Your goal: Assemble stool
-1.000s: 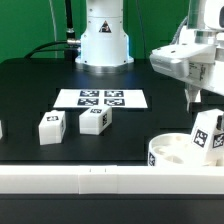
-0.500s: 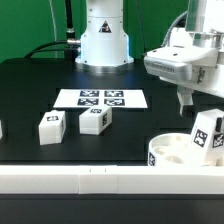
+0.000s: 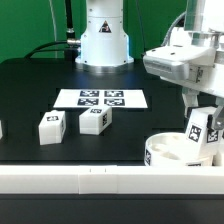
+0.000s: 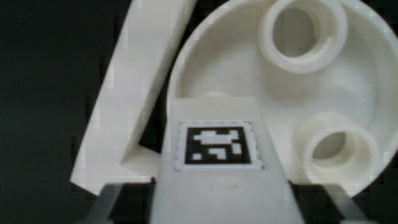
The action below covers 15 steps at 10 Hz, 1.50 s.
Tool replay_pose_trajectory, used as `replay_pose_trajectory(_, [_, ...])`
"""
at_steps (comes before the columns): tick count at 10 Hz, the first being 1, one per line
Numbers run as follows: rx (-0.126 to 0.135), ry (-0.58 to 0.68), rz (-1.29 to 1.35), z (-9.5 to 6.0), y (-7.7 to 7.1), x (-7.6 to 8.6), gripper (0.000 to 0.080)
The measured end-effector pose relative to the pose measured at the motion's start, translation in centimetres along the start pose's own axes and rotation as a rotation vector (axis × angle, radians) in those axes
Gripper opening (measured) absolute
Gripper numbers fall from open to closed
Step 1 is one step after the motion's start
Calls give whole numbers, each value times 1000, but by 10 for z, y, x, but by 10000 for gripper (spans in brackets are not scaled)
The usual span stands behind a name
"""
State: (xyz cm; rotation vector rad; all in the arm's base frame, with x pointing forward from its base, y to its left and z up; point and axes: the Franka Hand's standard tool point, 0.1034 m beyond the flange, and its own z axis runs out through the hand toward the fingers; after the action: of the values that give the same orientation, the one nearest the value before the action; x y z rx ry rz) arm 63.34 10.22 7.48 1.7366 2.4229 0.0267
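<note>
Exterior view, Sam: where's the action?

Over on the exterior view's right, Jo! The jaws are clamped on a tagged stool leg (image 3: 198, 138). It's tilted, with its lower end at the round seat (image 3: 163, 153), just behind the long white rail (image 3: 80, 181).

And the wrist view?

Tag dead centre, with a round socket (image 4: 299, 35) behind. Two loose legs (image 3: 50, 128) (image 3: 95, 120) sit on the tabletop (image 3: 40, 80) near the marker board (image 3: 101, 98).
</note>
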Motion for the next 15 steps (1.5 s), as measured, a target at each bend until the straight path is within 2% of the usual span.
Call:
replay_pose_trajectory(2, [36, 2, 191, 1, -5, -7, 340])
replay_pose_trajectory(5, [39, 4, 401, 2, -6, -16, 340])
replay_pose_trajectory(8, [41, 8, 629, 1, -7, -18, 340])
replay_pose_trajectory(10, [63, 50, 832, 2, -11, -28, 340])
replay_pose_trajectory(13, [85, 65, 1052, 4, -13, -28, 340])
replay_pose_trajectory(15, [90, 61, 1181, 4, -12, -27, 340])
